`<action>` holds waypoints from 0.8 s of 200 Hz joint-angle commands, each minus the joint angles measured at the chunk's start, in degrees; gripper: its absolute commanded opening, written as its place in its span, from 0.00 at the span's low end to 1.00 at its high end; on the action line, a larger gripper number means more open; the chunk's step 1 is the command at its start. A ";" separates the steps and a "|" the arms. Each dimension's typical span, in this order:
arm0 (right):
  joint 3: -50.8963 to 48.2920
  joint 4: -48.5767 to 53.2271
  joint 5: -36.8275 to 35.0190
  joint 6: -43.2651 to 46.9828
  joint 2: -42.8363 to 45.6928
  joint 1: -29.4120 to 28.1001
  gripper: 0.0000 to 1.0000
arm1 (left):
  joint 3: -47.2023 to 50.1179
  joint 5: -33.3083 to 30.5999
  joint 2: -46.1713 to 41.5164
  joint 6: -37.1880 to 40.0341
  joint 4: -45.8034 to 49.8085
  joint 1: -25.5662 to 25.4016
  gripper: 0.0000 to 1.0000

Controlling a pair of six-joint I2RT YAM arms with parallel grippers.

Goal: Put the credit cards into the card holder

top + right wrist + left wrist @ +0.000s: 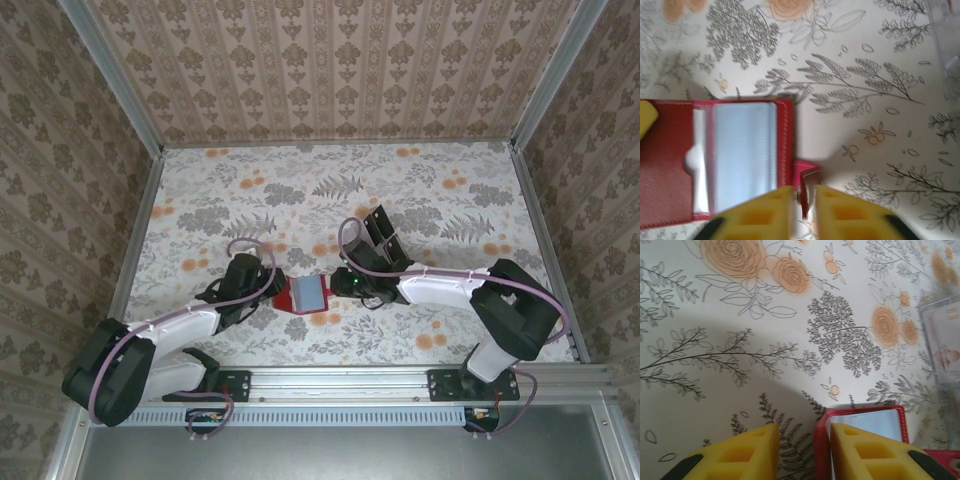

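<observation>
Left gripper (pixel 804 440) hovers part open over the open wallet's (pixel 870 424) edge, pockets just ahead of its fingertips. Right gripper (pixel 804 197) stands narrow around the clasp tab (pixel 806 175) (grip unclear), wallet beside its fingers.

Free room and obstacles: open desk (pixel 250 185) runs across the far half and out to either side, bounded by papered walls (pixel 330 70) on three sides; the near centre is taken by the opened card holder (pixel 306 295), with the left pincer (pixel 272 290) and right pincer (pixel 338 285) tight against its two ends, leaving no lane between them; left arm (pixel 170 335) and right arm (pixel 450 285) bar the near edge; black credit cards (pixel 380 235) stand upright just behind the right pincer, beside a clear tray (pixel 942 335).
</observation>
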State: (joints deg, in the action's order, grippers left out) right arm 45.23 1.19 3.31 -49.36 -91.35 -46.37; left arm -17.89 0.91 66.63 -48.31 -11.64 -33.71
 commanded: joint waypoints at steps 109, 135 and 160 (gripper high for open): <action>7.47 -0.79 3.30 2.08 2.60 -4.51 0.36 | -6.50 -9.06 0.51 2.47 18.83 0.06 0.65; 9.15 -3.13 4.71 2.52 -3.46 -4.42 0.33 | -9.93 -10.63 1.97 3.09 25.82 -0.16 0.62; 9.00 -4.42 4.62 2.52 -7.86 -3.80 0.30 | -11.36 -10.88 3.54 3.31 28.96 -0.54 0.50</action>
State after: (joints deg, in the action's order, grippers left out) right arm 53.30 -1.19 6.50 -47.75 -95.96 -50.68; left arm -27.20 -8.19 68.73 -46.33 10.44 -33.74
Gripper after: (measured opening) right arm 0.311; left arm 0.543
